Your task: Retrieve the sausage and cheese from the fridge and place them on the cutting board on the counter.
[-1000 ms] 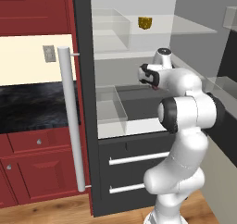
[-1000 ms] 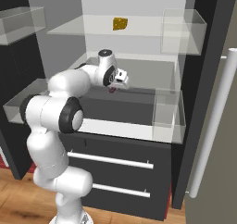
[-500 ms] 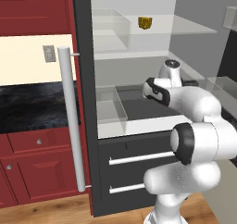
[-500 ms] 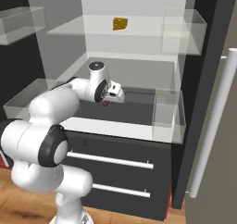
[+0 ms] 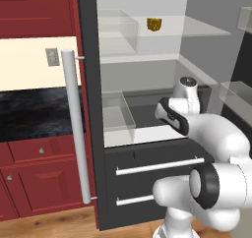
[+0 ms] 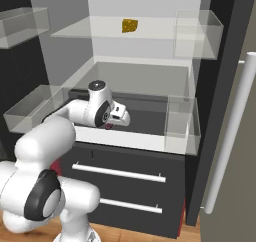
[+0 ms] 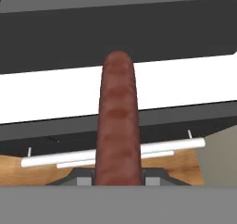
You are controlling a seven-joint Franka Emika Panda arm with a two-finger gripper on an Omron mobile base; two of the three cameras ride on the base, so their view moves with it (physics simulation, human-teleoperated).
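The sausage (image 7: 118, 121) is pinched between the jaws of the gripper (image 6: 111, 126), held just in front of the open fridge (image 6: 150, 151) at its lower shelf edge, above the drawer handles (image 7: 115, 153). The cheese (image 6: 130, 25) sits on the upper shelf, near the front edge, well apart from the gripper.

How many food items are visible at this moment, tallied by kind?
Dark red-brown cylindrical sausage, clamped in the gripper: 1
Golden-yellow cheese wedge, on the upper shelf of the dark grey fridge: 1
Total: 2
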